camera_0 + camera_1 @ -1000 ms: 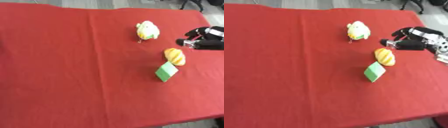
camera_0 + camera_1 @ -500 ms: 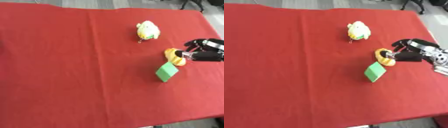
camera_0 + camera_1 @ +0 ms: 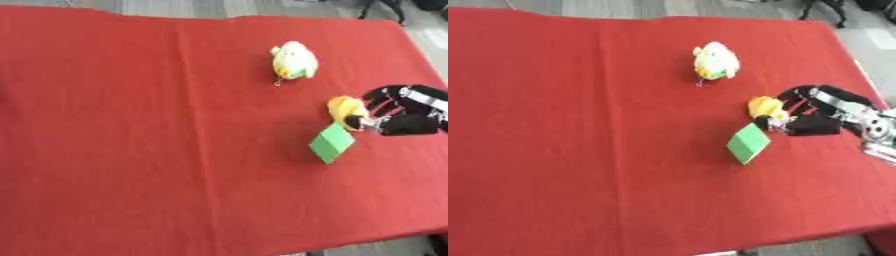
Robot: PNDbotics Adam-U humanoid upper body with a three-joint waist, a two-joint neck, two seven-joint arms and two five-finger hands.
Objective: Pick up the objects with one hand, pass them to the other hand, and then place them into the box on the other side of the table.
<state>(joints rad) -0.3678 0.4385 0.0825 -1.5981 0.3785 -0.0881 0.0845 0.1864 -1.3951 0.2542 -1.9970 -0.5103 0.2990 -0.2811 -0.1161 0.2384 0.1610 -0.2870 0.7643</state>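
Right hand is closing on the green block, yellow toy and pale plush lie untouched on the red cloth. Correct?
Not quite. The right hand is at the yellow toy, its fingers still open, as the right eye view shows. The green block lies apart, just in front and untouched. The pale plush does lie untouched on the red cloth.

You have a red cloth (image 3: 131, 150) covering the whole table, from the far edge to the near one. A faint crease (image 3: 179, 60) runs down it from the far edge, left of centre. Grey floor (image 3: 429, 35) shows past the far edge and the right edge, with something dark (image 3: 385, 6) standing beyond the far right corner.
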